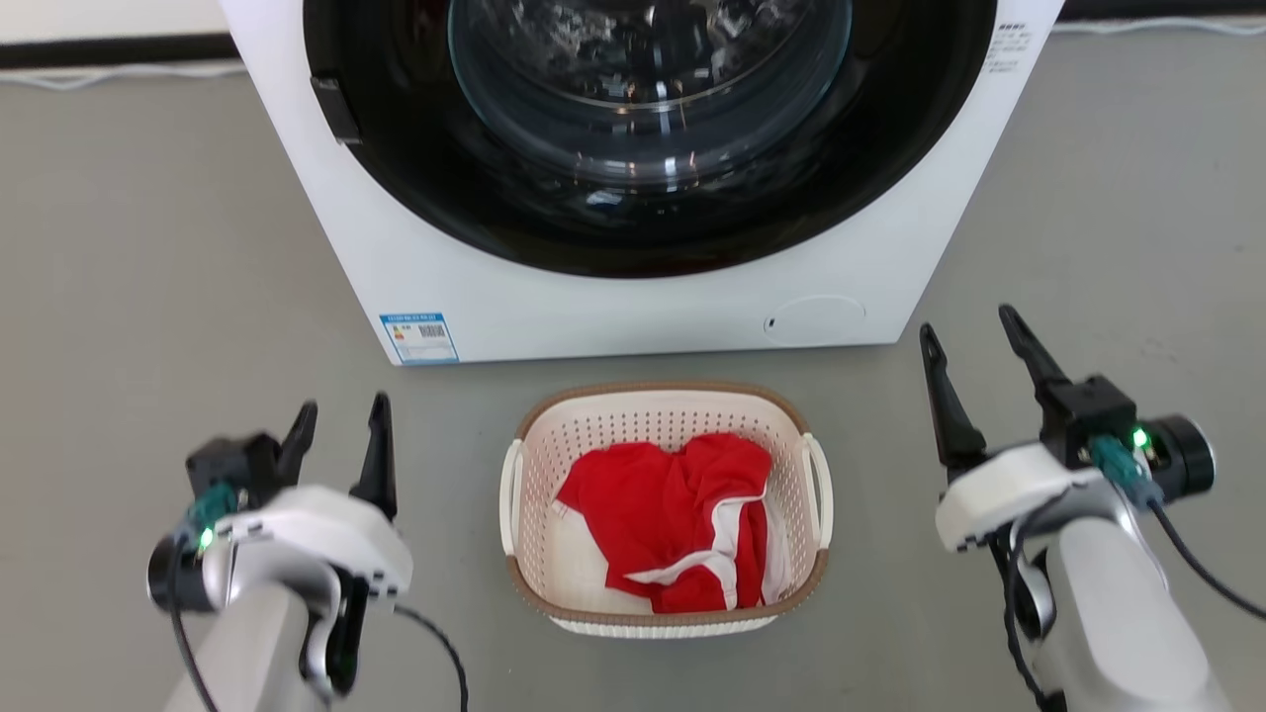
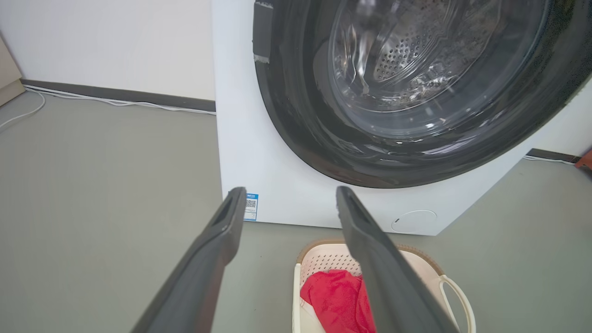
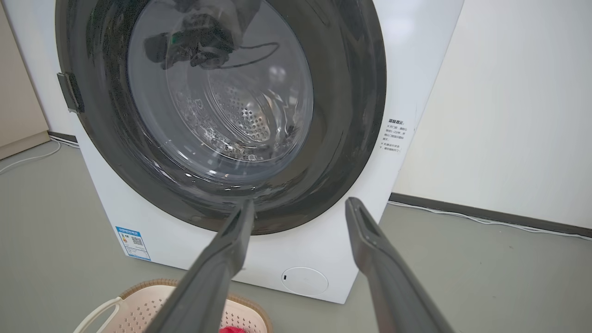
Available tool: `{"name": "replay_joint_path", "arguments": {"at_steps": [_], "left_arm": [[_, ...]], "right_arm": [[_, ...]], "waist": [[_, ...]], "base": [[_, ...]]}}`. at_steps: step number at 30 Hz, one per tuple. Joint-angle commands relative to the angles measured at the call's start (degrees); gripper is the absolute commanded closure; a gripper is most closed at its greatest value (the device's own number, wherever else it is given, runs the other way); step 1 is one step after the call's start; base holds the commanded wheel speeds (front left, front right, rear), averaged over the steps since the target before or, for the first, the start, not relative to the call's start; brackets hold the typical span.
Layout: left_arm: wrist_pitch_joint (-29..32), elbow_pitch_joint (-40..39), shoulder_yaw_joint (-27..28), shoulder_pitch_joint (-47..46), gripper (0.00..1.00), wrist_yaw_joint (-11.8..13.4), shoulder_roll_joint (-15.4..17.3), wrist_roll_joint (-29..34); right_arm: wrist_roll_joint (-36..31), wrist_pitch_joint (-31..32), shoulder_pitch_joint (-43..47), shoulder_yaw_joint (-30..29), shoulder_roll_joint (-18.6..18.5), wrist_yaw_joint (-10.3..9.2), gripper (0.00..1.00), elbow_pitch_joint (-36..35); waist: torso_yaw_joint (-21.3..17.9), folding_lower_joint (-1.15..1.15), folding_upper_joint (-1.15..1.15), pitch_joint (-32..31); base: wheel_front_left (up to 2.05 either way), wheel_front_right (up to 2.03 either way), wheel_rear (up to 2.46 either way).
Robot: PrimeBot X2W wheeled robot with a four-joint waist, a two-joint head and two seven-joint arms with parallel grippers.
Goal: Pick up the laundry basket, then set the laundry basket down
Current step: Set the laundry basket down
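laundry basket (image 1: 593, 425) sat on floor (image 1: 148, 247) at your 12 o'clock, before washer (image 1: 633, 307) | left claw (image 1: 343, 403) at its 9, right claw (image 1: 967, 321) at its 3, both released, empty | likely light, stiff plastic; take side handles (image 1: 509, 485)

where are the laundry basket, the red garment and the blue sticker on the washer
laundry basket (image 1: 663, 420), head view, bare perforated far wall
red garment (image 1: 663, 514), head view, middle of the cloth
blue sticker (image 1: 419, 337), head view, centre of the label
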Motion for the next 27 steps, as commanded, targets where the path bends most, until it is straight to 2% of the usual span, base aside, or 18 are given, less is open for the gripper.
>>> {"name": "replay_joint_path", "arguments": {"at_steps": [1, 12, 27], "left_arm": [[-0.3, -2.9, 3.3, 1.7, 0.00, -0.2, 1.0, 1.6], [-0.3, -8.4, 11.0, 11.0, 0.00, -1.1, -1.1, 6.6], [-0.3, -8.8, 16.8, 14.4, 0.00, -3.2, -4.1, 10.2]], "right_arm": [[1.2, -0.7, 1.7, 1.4, 0.3, 0.34, 0.00, -3.2], [3.1, -0.7, 9.9, -0.3, 0.3, 0.34, 0.00, -8.9], [2.7, -0.7, 14.6, -3.0, 0.4, 0.34, 0.00, -9.8]], "waist": [[-0.1, 0.00, 0.00, -1.1], [-0.2, 0.00, 0.00, -3.8], [0.5, 0.00, 0.00, -7.4]], "base": [[0.00, 0.00, 0.00], [0.00, 0.00, 0.00], [0.00, 0.00, 0.00]]}}
